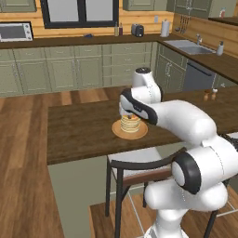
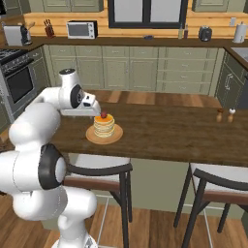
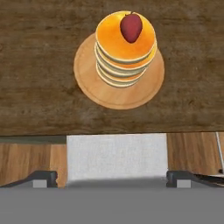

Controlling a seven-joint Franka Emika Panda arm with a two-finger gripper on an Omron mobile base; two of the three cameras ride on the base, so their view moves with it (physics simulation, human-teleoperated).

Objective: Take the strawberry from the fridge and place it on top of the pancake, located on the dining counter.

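Small red strawberry (image 3: 131, 27) resting atop pale tan pancake stack (image 3: 124, 57) on round light-brown plate (image 3: 87, 83), upper centre of hand view, on dark-brown wooden dining counter (image 3: 39, 65). Two-finger gripper (image 3: 112, 179) standing wide open, holding nothing. Placement appearing complete; nothing apparently remaining.

Glossy white rounded arm (image 1: 186, 125), dark grey joint bands, 2 small dark fingertips (image 3: 43, 177).

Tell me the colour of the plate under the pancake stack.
Light brown, wood-toned. The plate shows best in the hand view, under the pancake.
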